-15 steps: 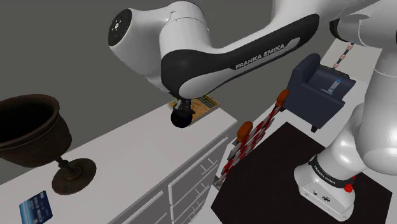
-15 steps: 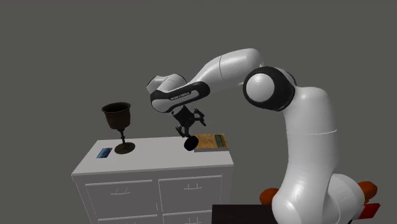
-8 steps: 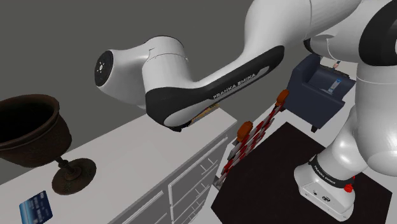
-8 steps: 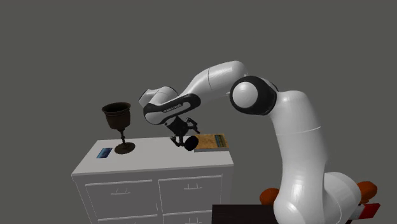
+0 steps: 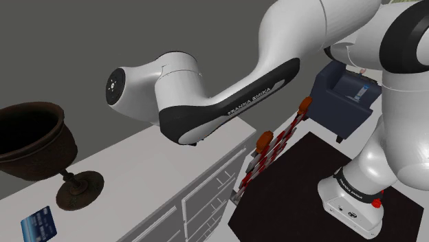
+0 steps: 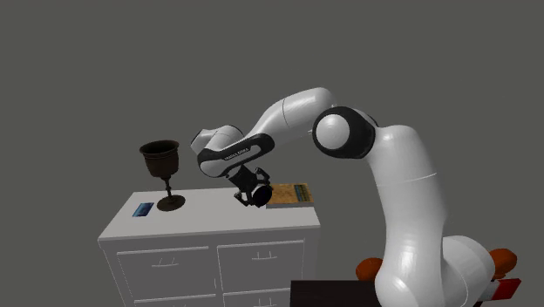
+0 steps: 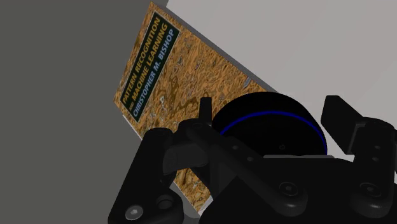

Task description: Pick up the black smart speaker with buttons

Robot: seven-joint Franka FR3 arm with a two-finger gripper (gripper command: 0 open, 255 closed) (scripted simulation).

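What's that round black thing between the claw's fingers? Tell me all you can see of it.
The smart speaker is a round, plain black ball with a thin blue line around it. The gripper's two black fingers are open around it, by a brown book lying on the white dresser top. I cannot make out buttons.

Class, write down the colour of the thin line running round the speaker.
Blue, against the black body of the speaker. It shows best in the wrist view.
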